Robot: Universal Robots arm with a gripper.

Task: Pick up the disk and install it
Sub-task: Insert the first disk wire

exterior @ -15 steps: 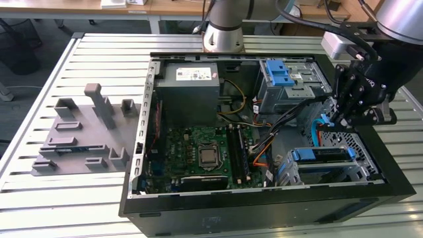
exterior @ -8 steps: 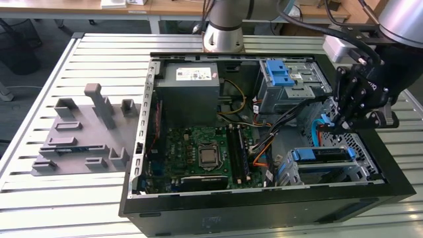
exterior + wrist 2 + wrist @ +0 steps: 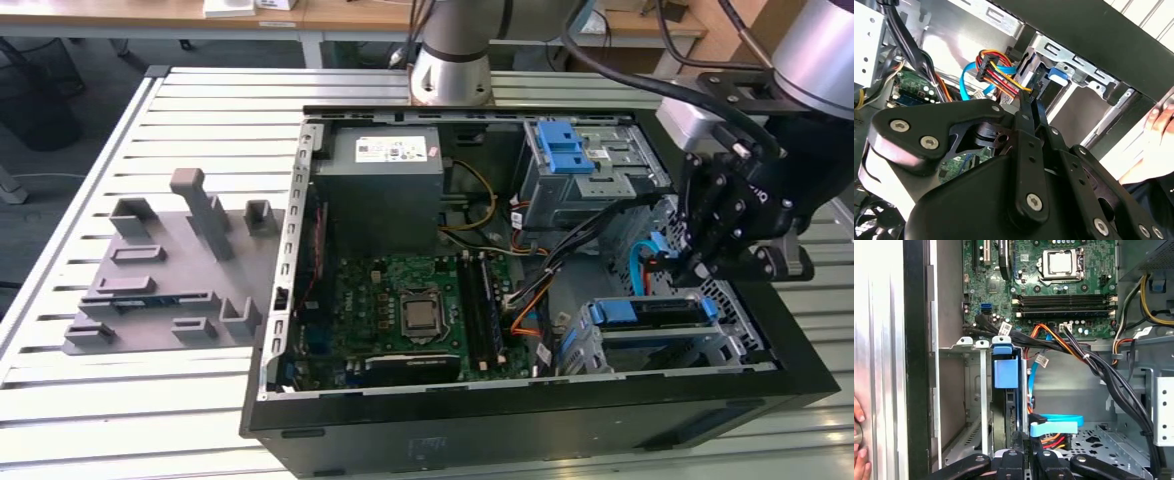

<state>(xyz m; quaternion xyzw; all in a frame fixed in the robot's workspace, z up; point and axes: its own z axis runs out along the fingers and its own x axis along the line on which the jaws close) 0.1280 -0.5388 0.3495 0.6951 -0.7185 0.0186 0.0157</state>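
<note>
- End effector (image 3: 687, 268) low inside the open case (image 3: 400, 425), at the exterior view's right, just above the lower drive cage (image 3: 747, 345).
- Fingers (image 3: 1030, 107) nearly together, clenched on a cable plug.
- Disk (image 3: 650, 312) already seated in that cage, just beside the fingertips.
- Long axis flat, running across the exterior view; blue carrier tab (image 3: 1006, 372) facing outward.

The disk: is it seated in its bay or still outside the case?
In. The disk sits in the drive cage at the case's front corner, and the gripper hovers beside that cage.
</note>
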